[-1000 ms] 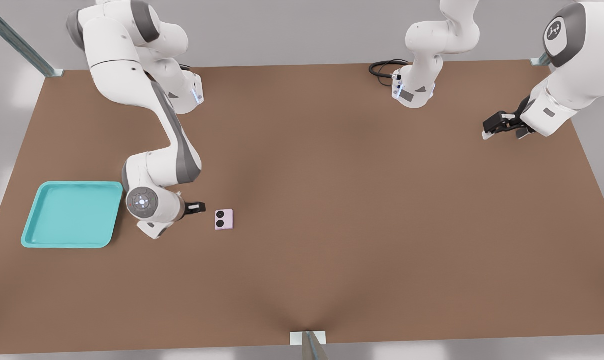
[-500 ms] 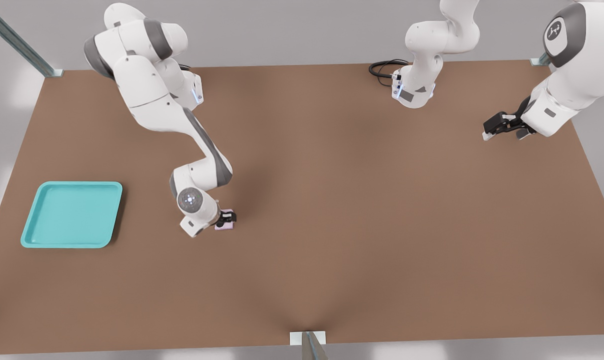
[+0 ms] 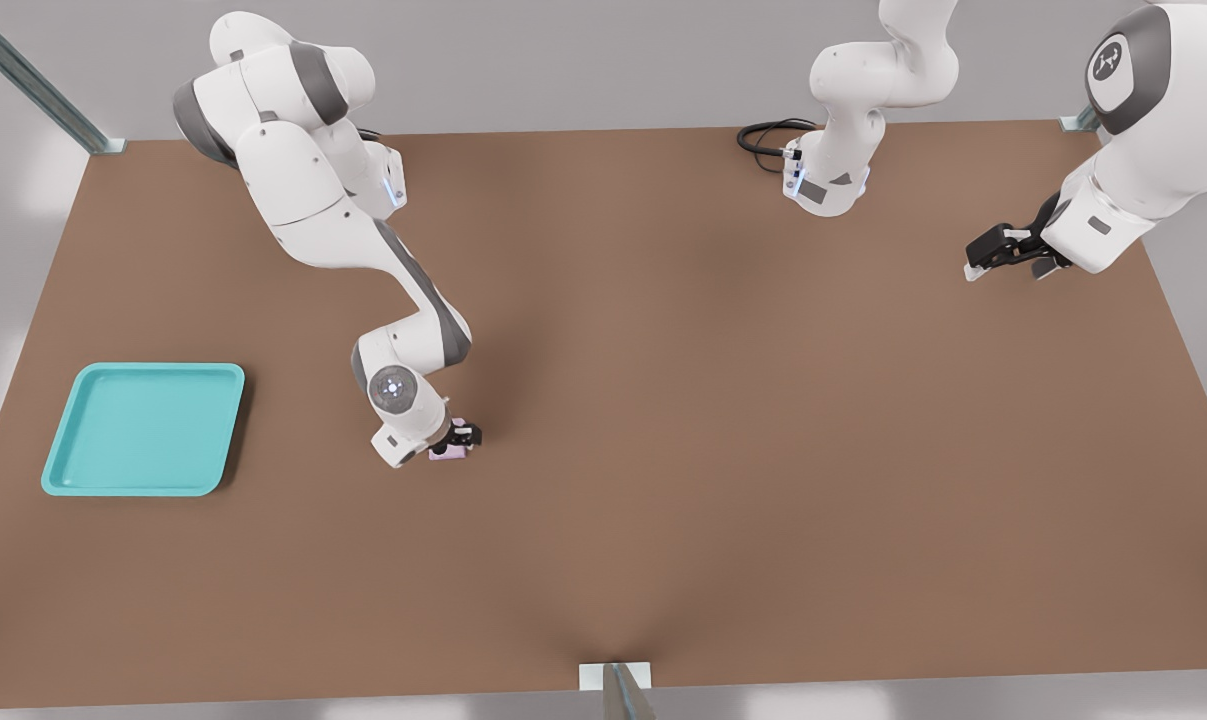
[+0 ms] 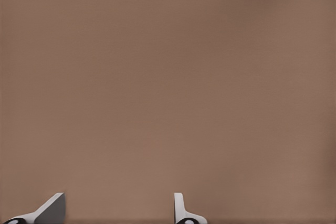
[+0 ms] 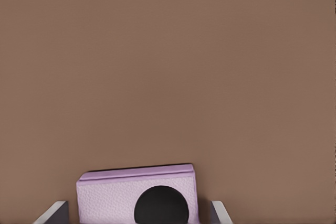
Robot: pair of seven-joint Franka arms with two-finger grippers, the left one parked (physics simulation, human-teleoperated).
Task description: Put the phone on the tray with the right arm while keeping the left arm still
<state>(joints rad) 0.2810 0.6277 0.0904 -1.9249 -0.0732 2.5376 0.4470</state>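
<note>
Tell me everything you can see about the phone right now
The phone is small, pale pink and boxy, with a faintly textured top face, a seam along one edge and a round black lens. It lies flat on the brown table, well apart from the tray. The gripper is lowered over it, one finger on each side, not visibly touching.

The gripper sat low over the phone, which lay flat on the table. In the right wrist view the phone lay between the two fingertips, a small gap showing on each side. The tray lay on the table well apart from the gripper, toward the front view's left, at about the same depth. The right arm reached back from the gripper toward the table's far edge.
</note>
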